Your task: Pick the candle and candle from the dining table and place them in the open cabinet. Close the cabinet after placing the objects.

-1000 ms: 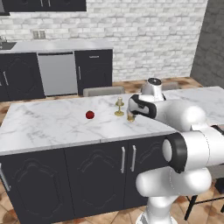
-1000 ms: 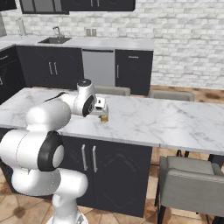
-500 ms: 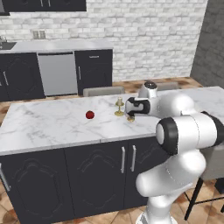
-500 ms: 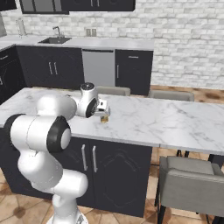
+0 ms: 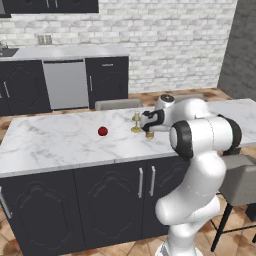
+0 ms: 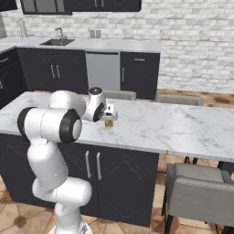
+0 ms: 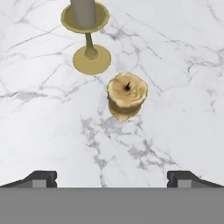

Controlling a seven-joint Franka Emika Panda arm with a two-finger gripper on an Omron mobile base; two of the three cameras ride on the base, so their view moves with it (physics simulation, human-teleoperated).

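On the marble dining table [image 5: 60,145] the short golden-tan candle [image 7: 127,96] stands upright, with the cream candle on its brass candlestick [image 7: 89,39] just beyond it. My gripper [image 7: 112,177] hangs above the squat candle, open, its fingertips [image 7: 41,177] spread wide and holding nothing. In the left base view the gripper [image 5: 148,121] is over the squat candle [image 5: 149,134], right of the candlestick [image 5: 136,122]. In the right base view the gripper [image 6: 109,114] covers part of the squat candle [image 6: 109,124]. Only the lower edge of the dark wall cabinet [image 5: 50,5] shows, so I cannot tell whether a door is open.
A small red apple [image 5: 102,131] lies on the table left of the candlestick. Grey chairs [image 6: 201,192] stand at the table's right and far sides. A back counter with a sink [image 6: 57,42] and a dishwasher [image 5: 67,82] runs along the white brick wall.
The arm has moved, its elbow rising away from the camera, and the hand has settled over the squat candle. The jaws stayed open. The candles and the apple have not moved.
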